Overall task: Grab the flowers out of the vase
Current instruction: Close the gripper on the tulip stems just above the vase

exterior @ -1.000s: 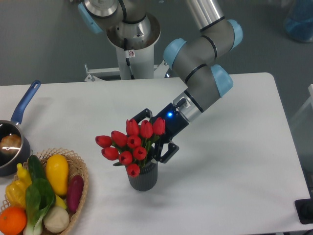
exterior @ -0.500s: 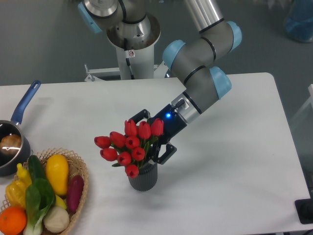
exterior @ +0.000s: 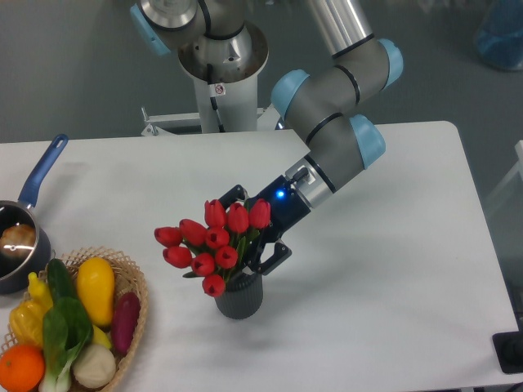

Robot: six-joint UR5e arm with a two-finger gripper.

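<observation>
The gripper [exterior: 249, 237] reaches in behind the flowers [exterior: 210, 242]; red buds hide its fingertips, so whether it grips the stems cannot be told. Just below it, the stems sit in the vase [exterior: 239, 296]; the counter [exterior: 392, 286] carries it.

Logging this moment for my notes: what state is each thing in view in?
flowers: stems in the vase, heads leaning left
vase: upright on the table
gripper: around the flower stems, closure hidden
saucepan: upright, something inside
wicker basket: filled with vegetables
</observation>
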